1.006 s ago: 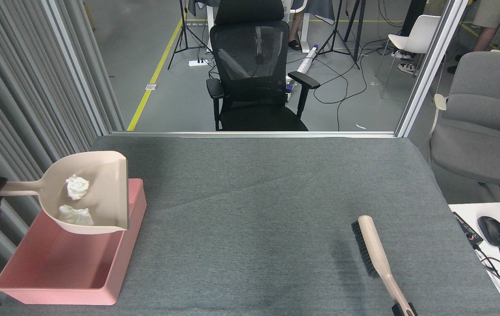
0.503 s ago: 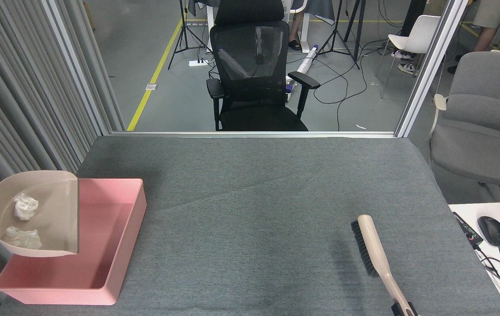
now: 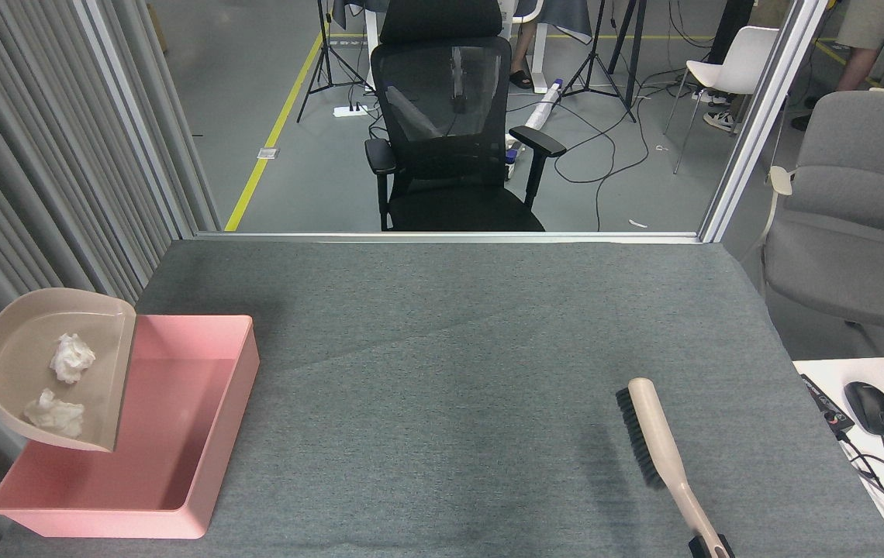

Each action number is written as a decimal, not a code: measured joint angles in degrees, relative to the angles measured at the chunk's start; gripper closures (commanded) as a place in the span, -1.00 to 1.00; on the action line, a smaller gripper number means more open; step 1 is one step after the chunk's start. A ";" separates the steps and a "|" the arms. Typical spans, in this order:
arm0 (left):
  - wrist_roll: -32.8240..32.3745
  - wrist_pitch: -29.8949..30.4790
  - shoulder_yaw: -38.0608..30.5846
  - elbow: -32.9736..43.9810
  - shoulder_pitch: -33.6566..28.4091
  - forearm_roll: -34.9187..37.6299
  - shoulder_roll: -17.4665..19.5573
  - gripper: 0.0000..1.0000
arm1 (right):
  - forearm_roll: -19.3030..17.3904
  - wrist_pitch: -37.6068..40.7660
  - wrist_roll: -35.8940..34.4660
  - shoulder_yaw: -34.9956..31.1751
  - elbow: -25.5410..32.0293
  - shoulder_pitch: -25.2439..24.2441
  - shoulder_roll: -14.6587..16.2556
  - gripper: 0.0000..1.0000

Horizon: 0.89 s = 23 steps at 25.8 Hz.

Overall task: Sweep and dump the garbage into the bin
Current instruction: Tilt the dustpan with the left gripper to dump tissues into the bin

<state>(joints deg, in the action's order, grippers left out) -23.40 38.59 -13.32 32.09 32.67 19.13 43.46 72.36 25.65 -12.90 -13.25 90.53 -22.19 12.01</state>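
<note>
The garbage is two crumpled white tissue wads lying inside the beige dustpan. The dustpan hangs over the left part of the pink bin, tilted with its open mouth down and to the right. Its handle runs off the left edge of the head view, so my left gripper is out of view. A beige brush with black bristles is held just above the table at the lower right. Only a dark tip of my right gripper shows at the bottom edge, closed on the handle's end.
The grey felt table stretches between bin and brush. A pleated grey curtain stands close behind the dustpan. A white desk with a mouse, keyboard and cables adjoins the table's right side. Office chairs stand beyond the table's far edge.
The dustpan moved left across the bin, carrying both wads, and has now tipped its mouth downward. My left gripper slid out of view. The brush barely shifted.
</note>
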 measured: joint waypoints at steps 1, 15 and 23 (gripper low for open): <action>0.00 0.22 0.01 -0.02 0.22 0.40 0.29 0.72 | -0.01 0.06 0.00 -0.02 0.00 -0.05 -0.02 0.62; -0.12 -0.58 -0.19 -0.02 1.43 1.28 1.39 0.73 | -0.03 0.06 -0.04 -0.10 0.00 -0.12 -0.06 0.62; -0.69 -7.94 0.45 3.88 2.20 -7.03 0.84 0.73 | -0.03 -0.08 -0.06 -0.18 0.00 -0.05 -0.10 0.62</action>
<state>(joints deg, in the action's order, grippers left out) -24.09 30.65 -12.86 35.98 34.87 12.10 44.30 72.33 25.57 -12.96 -13.42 90.52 -22.24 11.92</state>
